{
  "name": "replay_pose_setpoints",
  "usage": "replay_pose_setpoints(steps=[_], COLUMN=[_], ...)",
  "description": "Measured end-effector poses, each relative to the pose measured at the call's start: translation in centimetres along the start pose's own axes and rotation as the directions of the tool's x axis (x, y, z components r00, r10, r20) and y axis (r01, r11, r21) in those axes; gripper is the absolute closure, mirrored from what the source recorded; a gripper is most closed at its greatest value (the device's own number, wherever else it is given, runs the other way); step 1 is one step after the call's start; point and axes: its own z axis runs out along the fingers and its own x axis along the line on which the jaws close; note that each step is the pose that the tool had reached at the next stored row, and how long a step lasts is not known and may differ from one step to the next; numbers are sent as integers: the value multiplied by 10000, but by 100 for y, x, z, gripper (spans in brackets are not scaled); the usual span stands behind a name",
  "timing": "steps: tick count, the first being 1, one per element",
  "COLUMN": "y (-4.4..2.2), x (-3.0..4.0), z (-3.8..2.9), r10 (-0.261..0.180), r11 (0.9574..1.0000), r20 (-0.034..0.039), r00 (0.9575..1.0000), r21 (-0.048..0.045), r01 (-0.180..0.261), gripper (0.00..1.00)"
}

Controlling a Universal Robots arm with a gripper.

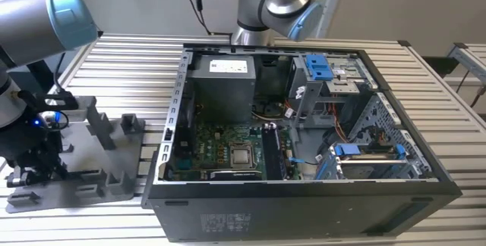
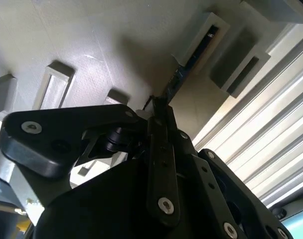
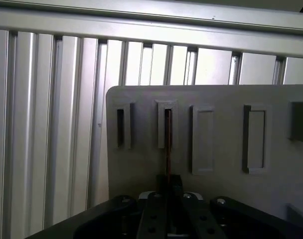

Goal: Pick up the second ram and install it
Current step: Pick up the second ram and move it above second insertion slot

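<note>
You had the gripper (image 1: pixel 34 173) low at the exterior view's left, over the grey holder plate (image 1: pixel 106 160) and well apart from the open computer case (image 1: pixel 304 206). In both wrist views its fingers were drawn narrow and clamped on the second ram (image 3: pixel 168 149), which stood on edge in a slot of that plate.
</note>
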Motion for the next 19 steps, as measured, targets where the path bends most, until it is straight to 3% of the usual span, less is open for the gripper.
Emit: replay_pose_setpoints(steps=[12,15,19], y=[-1,-1,-2], x=[0,0,0], z=[-4,-47,-161], r10=[-3,-3,-2], r11=[10000,10000,10000], r20=[0,0,0], r00=[10000,10000,10000], r21=[1,0,0], r01=[3,3,2], gripper=[86,86,86])
